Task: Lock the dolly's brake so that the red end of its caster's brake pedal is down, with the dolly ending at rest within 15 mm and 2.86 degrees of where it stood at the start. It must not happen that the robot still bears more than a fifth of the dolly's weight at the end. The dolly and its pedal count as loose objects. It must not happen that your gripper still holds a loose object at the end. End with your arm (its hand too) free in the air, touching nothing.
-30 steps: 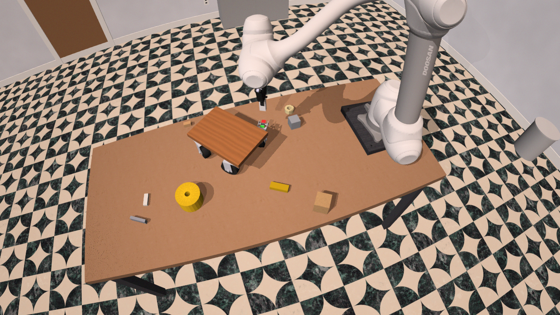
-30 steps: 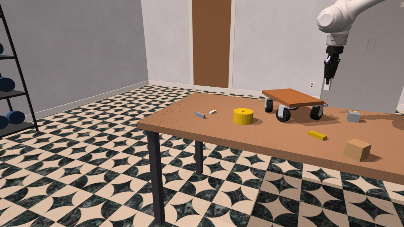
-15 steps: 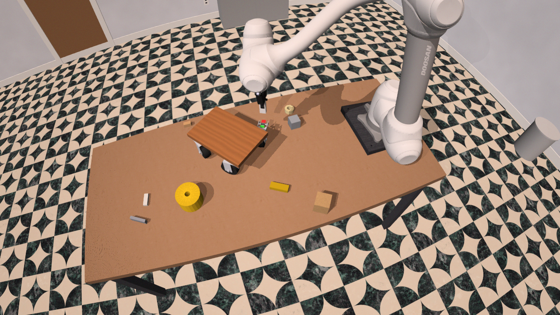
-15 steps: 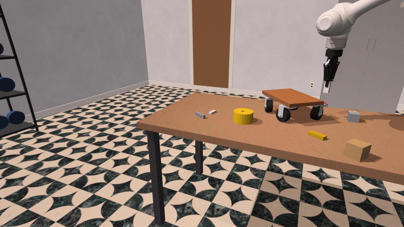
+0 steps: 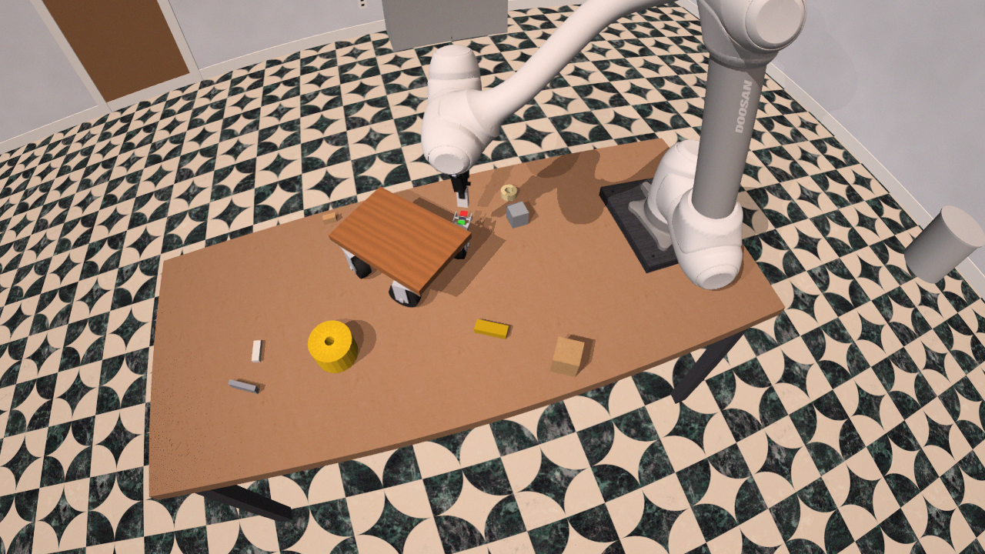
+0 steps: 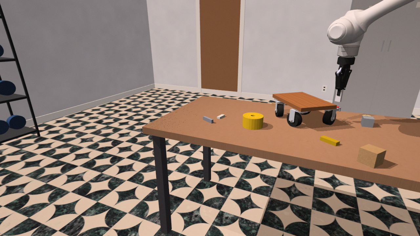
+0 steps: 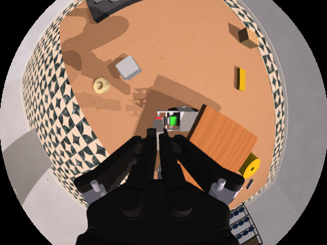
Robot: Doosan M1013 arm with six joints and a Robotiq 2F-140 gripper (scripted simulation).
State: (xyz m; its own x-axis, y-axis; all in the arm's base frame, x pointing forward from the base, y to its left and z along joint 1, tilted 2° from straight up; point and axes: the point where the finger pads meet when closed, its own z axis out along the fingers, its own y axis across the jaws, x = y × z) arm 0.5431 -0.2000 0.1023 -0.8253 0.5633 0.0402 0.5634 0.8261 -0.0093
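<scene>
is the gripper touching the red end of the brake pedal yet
Not yet. In the exterior view the shut gripper hangs right above the pedal's red end, with a small gap between them. The top and wrist views only show overlap.

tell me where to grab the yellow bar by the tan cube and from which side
Grip the yellow bar across its two long side faces, coming straight down from above. It lies flat on the table, long and narrow, with free space along both sides.

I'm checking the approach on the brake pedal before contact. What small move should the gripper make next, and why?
Probably a short, slow push straight down. The shut gripper hangs just above the red end of the pedal, with the green end nearer the dolly. Pressing vertically should tip the red end down without rolling the dolly.
</scene>
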